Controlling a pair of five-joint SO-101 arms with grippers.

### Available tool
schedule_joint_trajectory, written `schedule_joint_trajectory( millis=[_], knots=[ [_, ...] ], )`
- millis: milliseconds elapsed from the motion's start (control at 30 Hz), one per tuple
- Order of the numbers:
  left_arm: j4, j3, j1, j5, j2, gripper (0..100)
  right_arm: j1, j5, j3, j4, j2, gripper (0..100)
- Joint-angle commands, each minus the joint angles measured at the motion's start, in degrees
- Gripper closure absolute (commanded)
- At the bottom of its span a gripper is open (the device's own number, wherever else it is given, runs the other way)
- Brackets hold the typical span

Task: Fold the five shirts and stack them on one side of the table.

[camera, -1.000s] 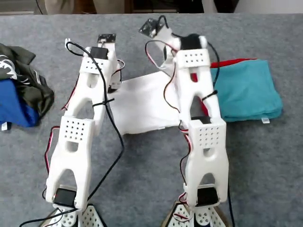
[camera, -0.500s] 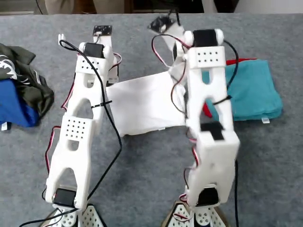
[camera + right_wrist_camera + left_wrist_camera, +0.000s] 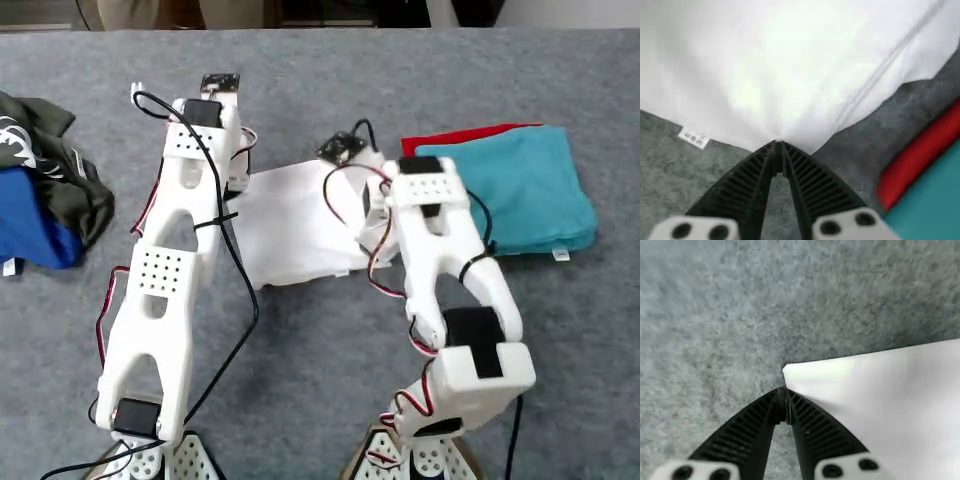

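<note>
Two white plastic arms bracket a flat white fabric shirt (image 3: 300,225) that lies spread in the middle of the grey felt-covered table (image 3: 320,380), between a heap on one side and a stack on the other. The left gripper (image 3: 783,407) sits at the shirt's far corner on the left arm's side; its black ribbed jaws are pressed together, with the shirt's edge just below the corner caught at their tips. The right gripper (image 3: 776,147) is at the shirt's opposite edge, near the stack; its jaws are likewise closed tight, pinching the white cloth so that creases run into the tips, with a small sewn tag just beside them. Next to that edge lies a folded teal fabric shirt (image 3: 520,195) on top of a folded red fabric shirt (image 3: 470,135), whose rim shows along the far side. Well apart, at the table's other end, a crumpled dark olive shirt with white print (image 3: 50,170) lies over a blue fabric shirt (image 3: 30,230).
</note>
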Motion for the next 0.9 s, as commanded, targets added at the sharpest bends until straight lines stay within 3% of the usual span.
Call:
schedule_joint_trajectory(
  millis=[0, 300, 467, 633, 867],
  knots=[
    [0.00, 0.18, -0.26, -0.44, 0.13, 98, 3.65, -0.35, -0.40, -2.29, 3.47, 99.7],
    [0.70, -6.86, -0.70, -0.18, 3.12, 98, 1.98, -0.53, -7.16, 6.68, 0.04, 99.7],
    [0.88, -5.63, -0.70, -0.35, -6.11, 98, 1.89, -0.35, -11.82, 9.67, -8.84, 99.7],
    [0.88, 12.57, -0.09, -0.35, -22.90, 98, 1.45, -0.35, -19.12, 9.58, -11.74, 99.6],
    [-2.73, 52.04, 3.08, -0.44, -50.15, 98, -0.13, -0.62, -28.18, 5.54, 0.22, 99.6]
  ],
)
